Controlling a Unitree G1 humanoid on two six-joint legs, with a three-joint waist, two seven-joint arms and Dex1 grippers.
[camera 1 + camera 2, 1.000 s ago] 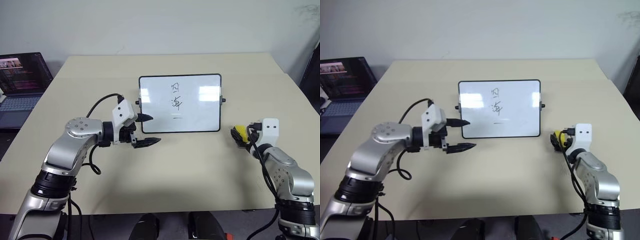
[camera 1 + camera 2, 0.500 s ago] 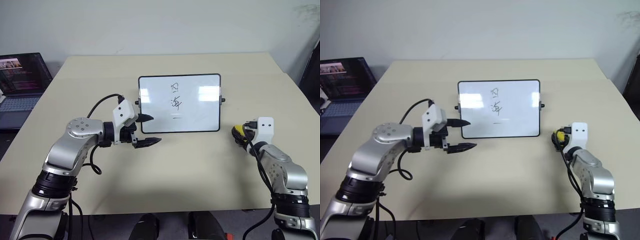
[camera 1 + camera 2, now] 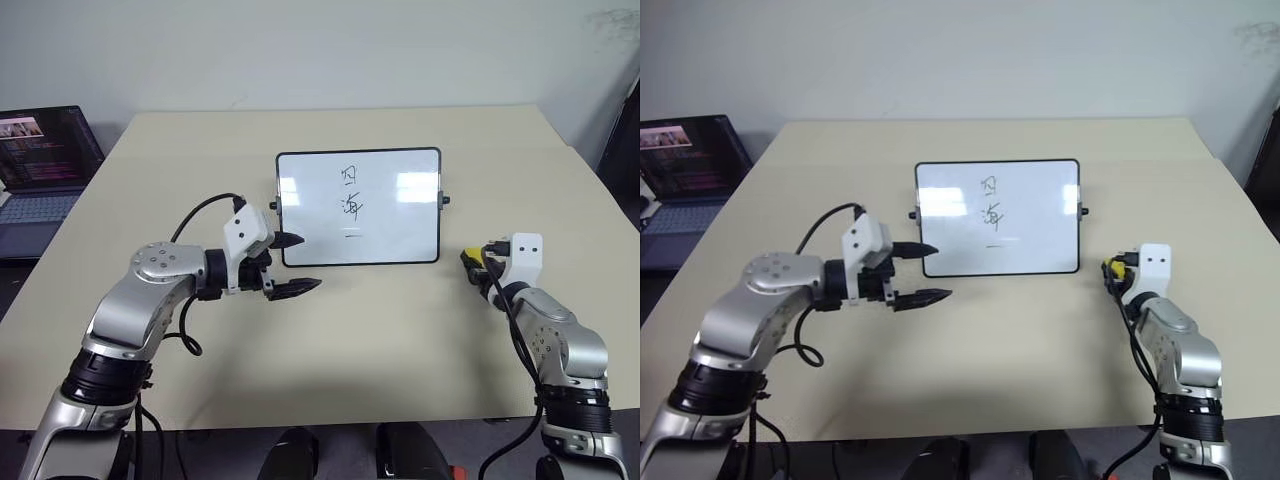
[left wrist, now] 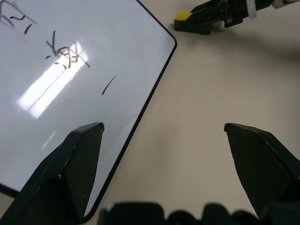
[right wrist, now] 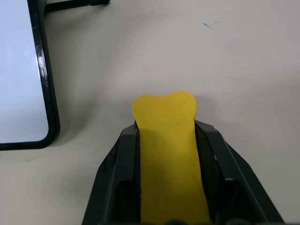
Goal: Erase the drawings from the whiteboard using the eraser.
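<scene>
I have the right end effector (image 5: 166, 140) clamped on the eraser (image 5: 166, 150); from the right wrist camera its two black fingers (image 5: 117, 173) press against both sides of the yellow block, whose rounded front end sticks out past the tips. In the head views the eraser sits low over the beige counter (image 3: 400, 330), just off the right edge of the whiteboard (image 3: 400, 225) and apart from its frame.

The whiteboard stands propped near the middle of the counter, glossy white in a thin black frame with rounded corners and a small black knob on each side. The drawings (image 3: 351, 205) are on it: two handwritten characters stacked one above the other, with a short horizontal dash below them. They look like Chinese script, but I cannot read them with confidence. I see no brand or printed label on the board or the eraser.

My left end effector (image 3: 290, 263) hangs at the board's lower left corner with its fingers spread wide apart and nothing between them; one tip lies over the frame edge, the other over bare counter.

A laptop (image 3: 40, 165) sits open at the far left, its screen text too small to read.
</scene>
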